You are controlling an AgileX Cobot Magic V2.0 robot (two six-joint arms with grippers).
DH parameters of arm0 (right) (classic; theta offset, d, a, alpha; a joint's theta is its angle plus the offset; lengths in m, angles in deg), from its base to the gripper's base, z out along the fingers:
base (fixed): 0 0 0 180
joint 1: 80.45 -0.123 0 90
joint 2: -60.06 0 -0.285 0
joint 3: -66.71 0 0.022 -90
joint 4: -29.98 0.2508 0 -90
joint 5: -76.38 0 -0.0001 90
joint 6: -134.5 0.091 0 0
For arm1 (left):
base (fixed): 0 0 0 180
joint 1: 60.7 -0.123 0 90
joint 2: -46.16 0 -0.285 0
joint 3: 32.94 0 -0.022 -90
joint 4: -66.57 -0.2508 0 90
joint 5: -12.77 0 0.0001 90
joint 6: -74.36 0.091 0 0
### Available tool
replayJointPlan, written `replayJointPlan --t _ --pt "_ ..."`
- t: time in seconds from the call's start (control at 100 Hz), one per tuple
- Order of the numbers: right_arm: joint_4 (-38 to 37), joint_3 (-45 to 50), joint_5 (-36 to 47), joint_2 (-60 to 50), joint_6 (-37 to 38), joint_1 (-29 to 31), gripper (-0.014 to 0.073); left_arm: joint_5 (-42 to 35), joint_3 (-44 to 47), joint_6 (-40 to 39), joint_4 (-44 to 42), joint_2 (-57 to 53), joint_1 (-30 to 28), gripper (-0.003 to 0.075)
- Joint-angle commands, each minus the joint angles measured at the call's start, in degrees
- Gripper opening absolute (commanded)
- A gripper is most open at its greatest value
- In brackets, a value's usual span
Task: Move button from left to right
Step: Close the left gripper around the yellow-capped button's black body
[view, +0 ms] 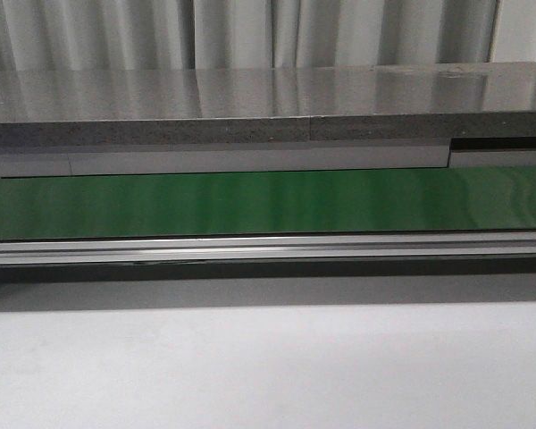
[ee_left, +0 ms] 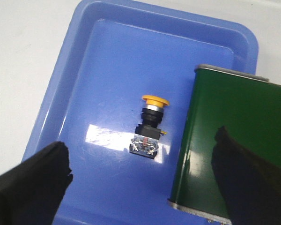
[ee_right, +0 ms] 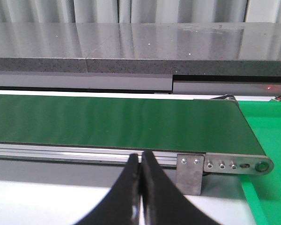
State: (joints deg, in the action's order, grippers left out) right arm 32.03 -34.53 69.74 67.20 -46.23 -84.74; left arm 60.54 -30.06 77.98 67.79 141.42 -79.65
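Left gripper [ee_left: 140, 183] fingers spread wide above the button [ee_left: 150, 126], lying tipped in blue tray [ee_left: 61, 70] beside green belt [ee_left: 234, 136]; round cap could roll out. Right gripper [ee_right: 140, 187] clenched, holding nothing.

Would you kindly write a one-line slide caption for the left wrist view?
Open left tool above the button lying in a blue tray, beside the green belt end.
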Motion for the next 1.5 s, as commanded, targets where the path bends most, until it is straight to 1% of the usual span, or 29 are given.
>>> replayJointPlan --t 0.0,0.07,0.23,0.49,0.8,0.97,1.49 --pt "-0.34 -0.87 4.52 -1.18 -0.06 0.06 -0.0068 -3.81 -3.72 2.70 3.48 1.96 -1.54 0.0585" --pt "-0.34 -0.87 4.52 -1.18 -0.06 0.06 -0.0068 -4.58 -4.68 3.36 4.92 4.65 -2.18 0.0585" --pt "-0.34 -0.87 4.52 -1.18 -0.06 0.06 -0.0068 -6.56 -5.36 3.47 5.03 9.58 -2.67 0.0585" --pt "-0.34 -0.87 4.52 -1.18 -0.06 0.06 -0.0068 -6.95 -5.36 3.45 5.03 15.56 -2.67 0.0585" --pt "-0.34 -0.87 4.52 -1.18 -0.06 0.06 -0.0068 -8.24 -5.36 3.45 5.50 18.79 -2.67 0.0585" --pt "-0.34 -0.87 4.52 -1.18 -0.06 0.06 -0.0068 -8.28 -5.36 6.65 10.30 20.85 -2.67 0.0585" --pt "-0.34 -0.87 4.52 -1.18 -0.06 0.06 -0.0068 -9.08 -5.36 6.73 10.39 24.13 -2.67 0.0585"
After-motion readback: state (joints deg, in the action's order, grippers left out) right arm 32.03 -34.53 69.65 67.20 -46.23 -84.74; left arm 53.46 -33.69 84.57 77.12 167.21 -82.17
